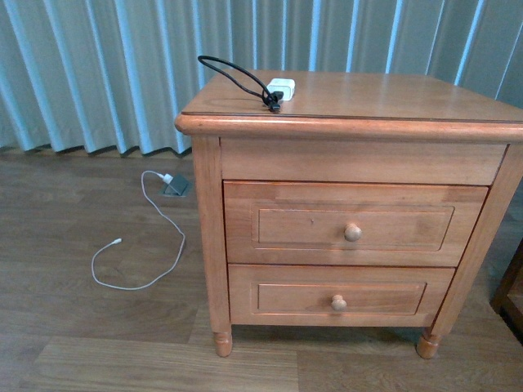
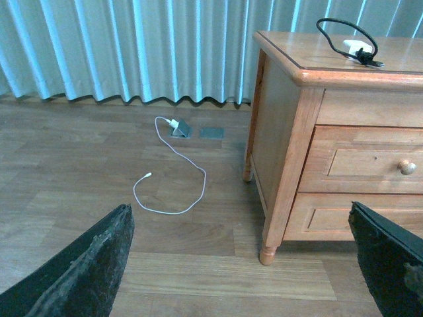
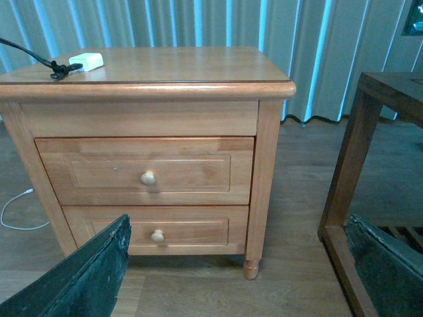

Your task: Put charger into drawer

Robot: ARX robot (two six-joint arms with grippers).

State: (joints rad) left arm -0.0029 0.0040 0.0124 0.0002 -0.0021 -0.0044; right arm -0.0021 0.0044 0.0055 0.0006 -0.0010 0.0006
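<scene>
Neither arm shows in the front view. Both wrist cameras look at the nightstand (image 1: 392, 102) from some way off, above the wooden floor. The left gripper (image 2: 239, 211) faces its left front corner, and the right gripper (image 3: 238, 221) faces the drawer fronts almost squarely. On each, the two dark fingers (image 2: 86, 264) stand wide apart and hold nothing. The charger (image 1: 281, 86) lies on the nightstand's top near the left front edge, its black cable (image 1: 273, 101) looping toward the back left corner. The drawer (image 1: 245, 224) beneath is fully closed, with its pale knob (image 1: 352, 233) centred, above the closed lower drawer (image 1: 245, 298). A white cable (image 1: 155, 245) lies on the floor left of the nightstand.
</scene>
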